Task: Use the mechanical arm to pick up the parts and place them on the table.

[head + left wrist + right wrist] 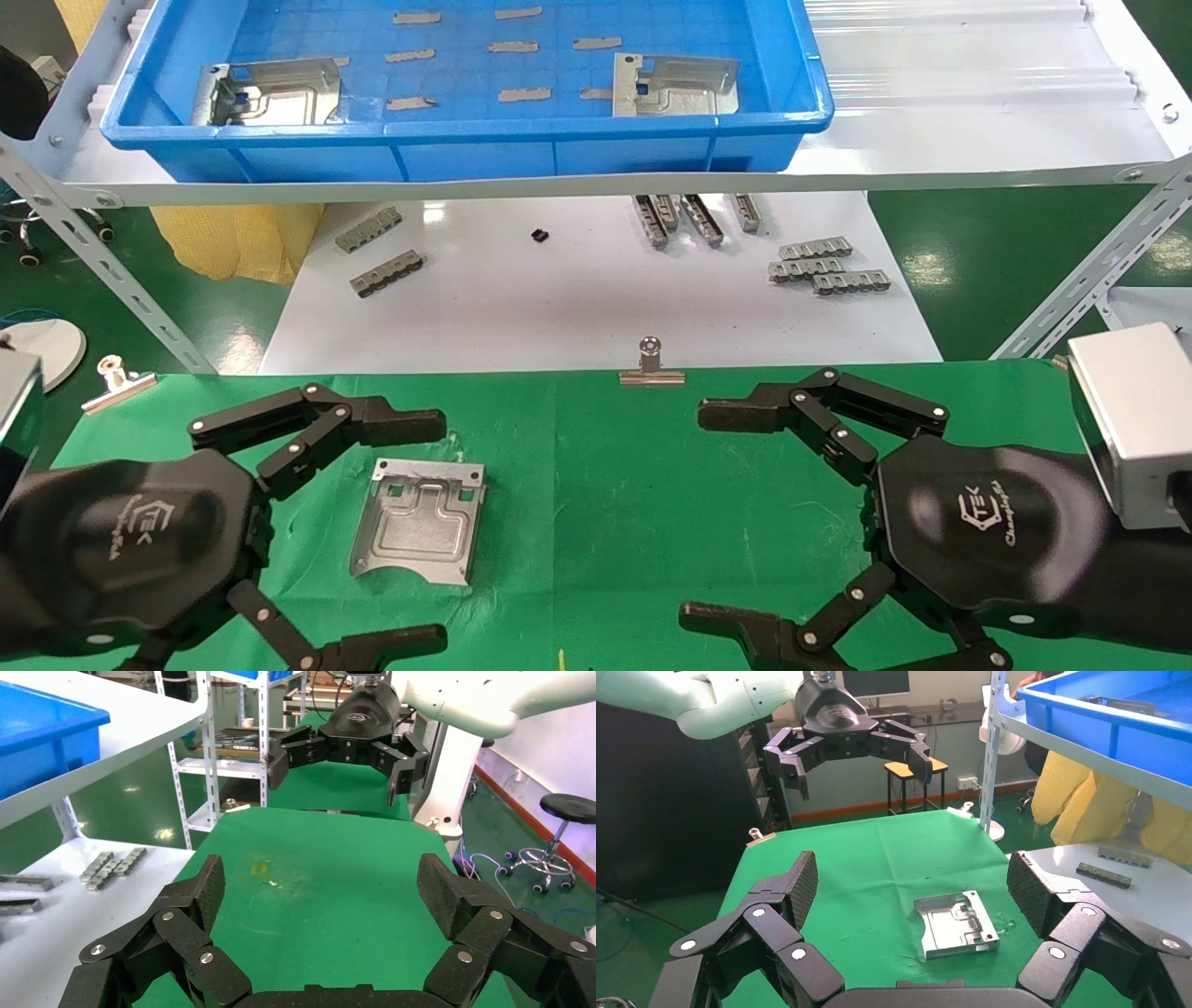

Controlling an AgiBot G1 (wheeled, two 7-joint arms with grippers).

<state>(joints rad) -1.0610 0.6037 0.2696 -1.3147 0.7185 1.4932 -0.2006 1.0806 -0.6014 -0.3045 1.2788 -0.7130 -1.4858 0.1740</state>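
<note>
Item 1: binder clip (116,380), silver, on the far left corner of the green surface (605,485).

Item 2: my left end effector (400,531), over the left side of the green surface near its front edge. Fingers spread wide, holding nothing. The left wrist view shows only bare green cloth between the fingertips (211,881).

Item 3: one part (419,520), a silver-grey stamped plate with a T-shaped groove, lying flat on the green surface just beside my left end effector, between its upper and lower fingers in the head view. Not touched by either finger. It also shows in the right wrist view (956,924).

Item 4: blue tray (466,154), on the raised shelf beyond the far edge. Two more parts inside it: one at its left end (270,93), one right of centre (675,86). Small grey strips (512,47) are scattered on the tray floor between them.

Item 5: white surface (559,298), under the shelf, carrying groups of grey notched strips (382,252) and a small black piece (539,236).

Item 6: second binder clip (651,365), clipped at the middle of the far edge of the green surface.

Item 7: my right end effector (712,513), over the right side of the green surface. Fingers spread wide, empty, well apart from the part on the cloth.
</note>
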